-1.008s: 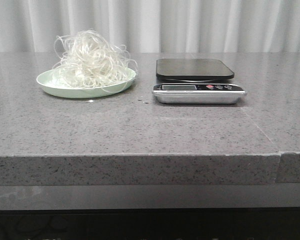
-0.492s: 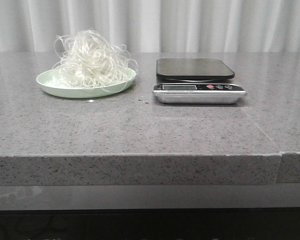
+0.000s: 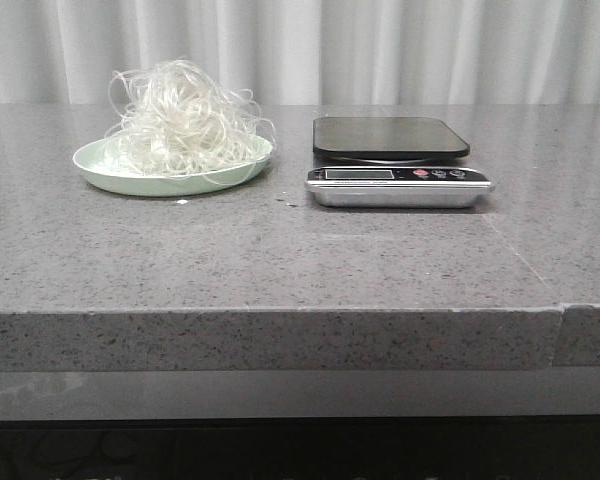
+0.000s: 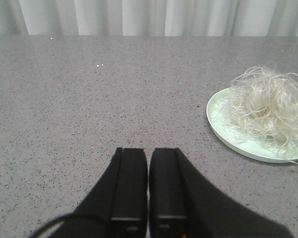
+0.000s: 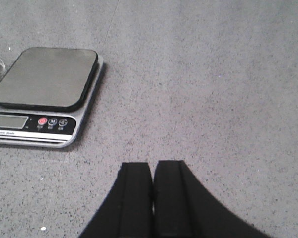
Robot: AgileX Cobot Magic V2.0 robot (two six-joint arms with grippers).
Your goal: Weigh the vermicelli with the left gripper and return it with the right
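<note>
A grey stone table (image 3: 280,250). The vermicelli (image 3: 183,118) sits heaped on a pale green plate (image 3: 100,170) near the far edge, left of a kitchen scale (image 3: 395,160). Both grippers rest apart, fingers closed and empty: left gripper (image 4: 148,158), right gripper (image 5: 153,171). The left should open wide and pinch deep into the bundle's centre, lest loose strands trail.
</note>
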